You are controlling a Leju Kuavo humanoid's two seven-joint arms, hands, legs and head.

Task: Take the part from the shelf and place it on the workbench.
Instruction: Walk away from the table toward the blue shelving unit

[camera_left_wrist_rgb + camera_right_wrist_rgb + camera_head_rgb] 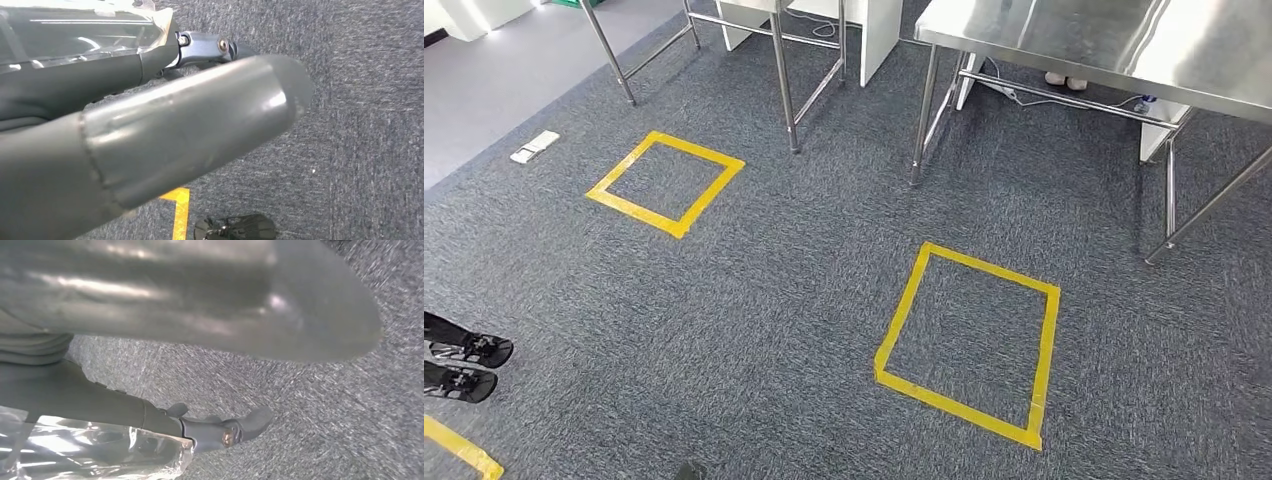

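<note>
**Head view.** I look down on a grey speckled carpet floor point(804, 300). A large yellow tape square point(1044, 340) is marked on it right of centre, and a smaller yellow tape square point(666, 225) lies well apart from it, further off to the left. The polished stainless steel surface point(1124, 40) stands at the far right on thin metal legs. A person's pale shoes point(1064, 80) show on the floor beneath it. A bare tubular metal frame point(784, 80) stands to its left. A white power strip point(534, 146) lies near the carpet's far left edge, and a pair of black flat foot-like pieces point(464, 365) sits at the left border. I cannot tell from these views where the part is.

**Left wrist view.** The left hand point(165, 135) hangs above the carpet. Its thick grey thumb crosses the foreground and its darker fingers point(220, 47) are stretched out straight behind it. They are apart, with nothing clasped. Clear plastic film point(85, 30) wraps the dark cover behind the fingers.

**Right wrist view.** The right hand point(200, 315) also hangs over the carpet. Its thumb is blurred and close to the lens. Its fingers point(240, 427) are extended and well apart from the thumb, with bare carpet showing between them. They hold nothing. The same clear film covers the base of this hand.
</note>
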